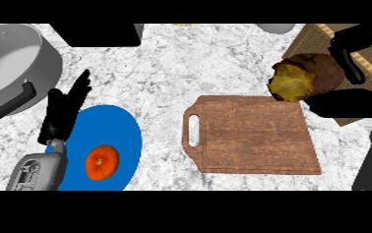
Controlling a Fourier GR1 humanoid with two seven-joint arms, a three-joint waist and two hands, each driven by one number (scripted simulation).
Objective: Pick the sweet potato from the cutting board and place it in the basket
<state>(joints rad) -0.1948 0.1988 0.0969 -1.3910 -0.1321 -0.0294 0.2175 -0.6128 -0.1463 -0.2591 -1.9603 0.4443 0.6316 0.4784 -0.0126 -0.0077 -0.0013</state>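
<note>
The brown sweet potato (303, 77), its yellow cut end facing left, is in my right hand (347, 103), whose black fingers (352, 66) curl round its right side. It hangs over the near left edge of the woven basket (311, 39) at the upper right, just past the far right corner of the wooden cutting board (254, 134). The board lies bare at centre right, handle slot to the left. My left hand (64, 110) rests open at the left, fingers up, apart from all of these. The right hand hides much of the basket.
A blue plate (123, 129) with an orange round fruit (102, 161) lies at lower left beside my left forearm. A grey pot (25, 62) with a black handle stands at the far left. A black block (102, 34) sits at the top edge.
</note>
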